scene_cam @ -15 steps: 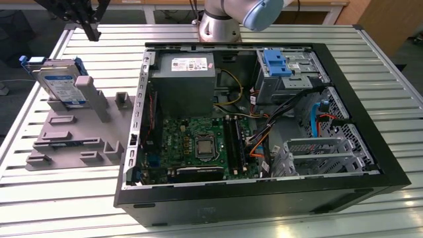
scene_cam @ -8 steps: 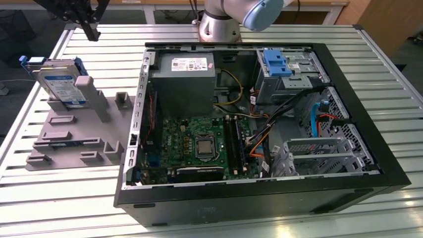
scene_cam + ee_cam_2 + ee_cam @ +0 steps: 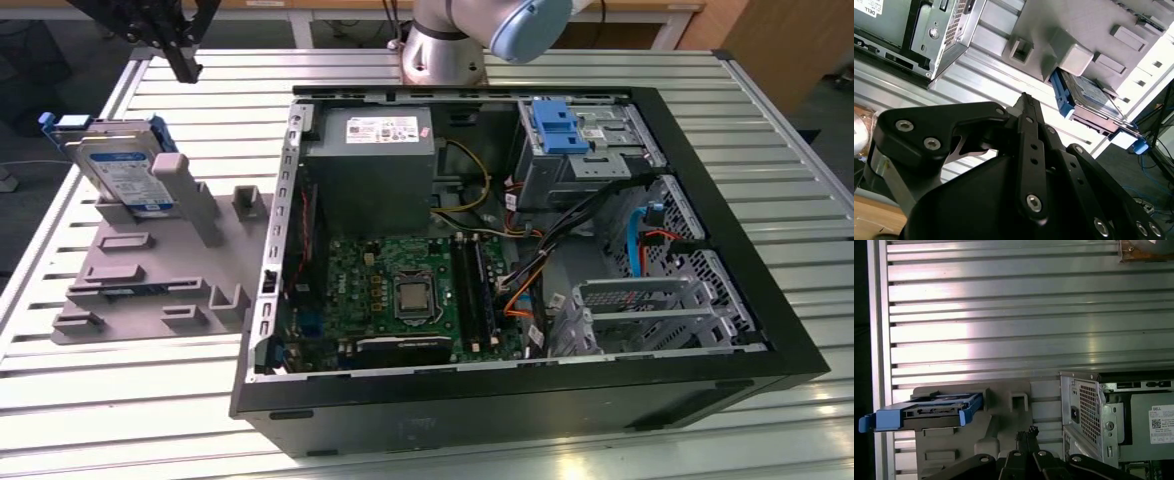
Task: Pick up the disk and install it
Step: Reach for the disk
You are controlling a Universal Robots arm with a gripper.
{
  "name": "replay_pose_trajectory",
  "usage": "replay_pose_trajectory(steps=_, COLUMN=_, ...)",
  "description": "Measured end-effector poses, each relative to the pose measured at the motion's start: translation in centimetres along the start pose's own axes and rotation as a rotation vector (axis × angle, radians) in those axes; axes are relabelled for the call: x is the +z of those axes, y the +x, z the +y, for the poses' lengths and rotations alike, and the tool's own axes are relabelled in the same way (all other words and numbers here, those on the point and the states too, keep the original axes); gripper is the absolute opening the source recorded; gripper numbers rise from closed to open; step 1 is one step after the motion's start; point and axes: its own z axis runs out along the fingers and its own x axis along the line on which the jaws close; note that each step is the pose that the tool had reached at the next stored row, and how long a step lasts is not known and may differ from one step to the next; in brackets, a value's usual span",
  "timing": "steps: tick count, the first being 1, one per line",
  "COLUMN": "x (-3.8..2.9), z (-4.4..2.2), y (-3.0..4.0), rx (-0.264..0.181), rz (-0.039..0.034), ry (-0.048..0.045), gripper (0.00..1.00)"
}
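**Q:** So where was the disk compared to your gripper?

**A:** In the exterior view my gripper [image 3: 188, 72] hung over the slatted table [image 3: 400, 70] near its far corner, fingers pinched together on nothing. The disk [image 3: 118, 170] leaned in the grey holder [image 3: 147, 270], a bit nearer the camera and toward that view's left. It was clear of me and outside the open computer case [image 3: 467, 420].

**Q:** And the wrist cams?

**A:** In the second wrist view my gripper [image 3: 1025, 98] was closed and pointed at bare table. The disk [image 3: 1089, 97] sat off to one side in its blue frame, not touching. In the first wrist view the disk [image 3: 936, 411] showed edge-on in the holder, apart from my gripper [image 3: 1026, 434].
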Motion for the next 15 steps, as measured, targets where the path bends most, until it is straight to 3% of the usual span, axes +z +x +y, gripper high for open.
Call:
replay_pose_trajectory(steps=5, x=0.04, z=0.12, y=0.92, rx=0.0, rz=0.0, ry=0.0001, gripper=0.11)
replay_pose_trajectory(steps=15, x=0.23, z=0.19, y=5.1, rx=0.0, rz=0.0, ry=0.0001, gripper=0.11)
